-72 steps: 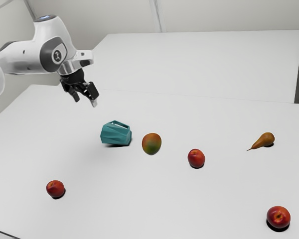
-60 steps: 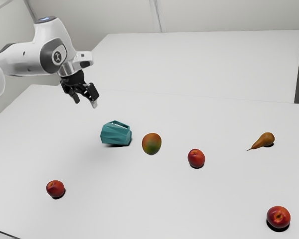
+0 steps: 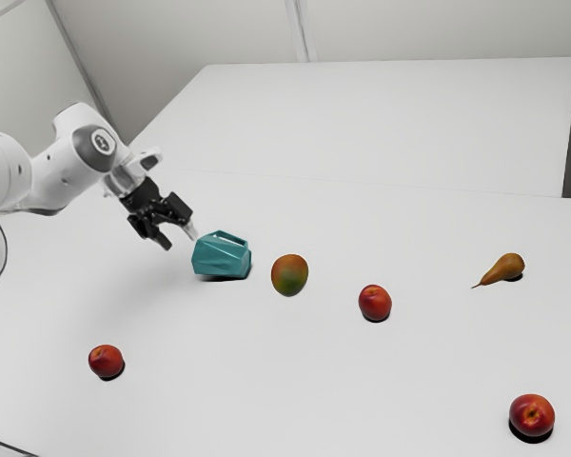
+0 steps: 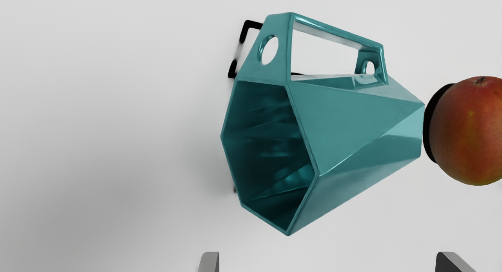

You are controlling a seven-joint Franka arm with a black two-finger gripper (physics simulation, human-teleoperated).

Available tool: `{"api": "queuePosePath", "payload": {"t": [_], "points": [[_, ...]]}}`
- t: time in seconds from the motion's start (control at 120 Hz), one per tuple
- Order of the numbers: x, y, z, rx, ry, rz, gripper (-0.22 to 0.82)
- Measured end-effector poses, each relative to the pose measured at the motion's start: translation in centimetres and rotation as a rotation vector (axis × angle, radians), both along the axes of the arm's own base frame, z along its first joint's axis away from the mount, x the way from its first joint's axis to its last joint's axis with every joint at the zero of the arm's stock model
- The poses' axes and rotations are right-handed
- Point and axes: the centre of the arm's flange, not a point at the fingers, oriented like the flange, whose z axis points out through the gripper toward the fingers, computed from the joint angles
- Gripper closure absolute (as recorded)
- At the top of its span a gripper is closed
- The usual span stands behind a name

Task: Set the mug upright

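Note:
My gripper [image 3: 180, 238] hangs over the table at the exterior view's left, close to the teal mug [image 3: 221, 256] and not holding it. The mug lies on its side, its base toward the mango. In the wrist view the faceted mug [image 4: 337, 138] shows its dark mouth and its angular handle. The two fingertips of the gripper [image 4: 327, 260] stand wide apart, with nothing between them.
A mango [image 3: 289, 274] lies just beyond the mug's base. Farther toward the exterior view's right are a red fruit [image 3: 375, 302], a pear [image 3: 502, 270] and another red fruit [image 3: 532, 416]. One more red fruit [image 3: 106, 361] sits at the lower left.
My arm has come down and tilted, bringing the gripper lower and nearer to the mug. The mug and the fruits have not moved.

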Motion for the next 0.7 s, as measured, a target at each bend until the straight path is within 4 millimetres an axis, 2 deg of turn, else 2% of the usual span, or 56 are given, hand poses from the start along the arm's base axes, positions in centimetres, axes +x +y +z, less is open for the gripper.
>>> {"api": "queuePosePath", "payload": {"t": [0.225,0.375,0.5,0.625,0.7], "points": [[0.3,-0.4,-3.1,-0.157,-0.004,0.029,0.00],[0.6,-0.8,-4.9,-0.242,-0.016,0.064,0.08],[0.8,-1.1,-5.2,-0.285,-0.036,0.080,0.25],[0.7,-1.0,-5.4,-0.301,-0.047,0.083,0.50],[0.5,-1.0,-5.5,-0.306,-0.049,0.081,0.59]]}}
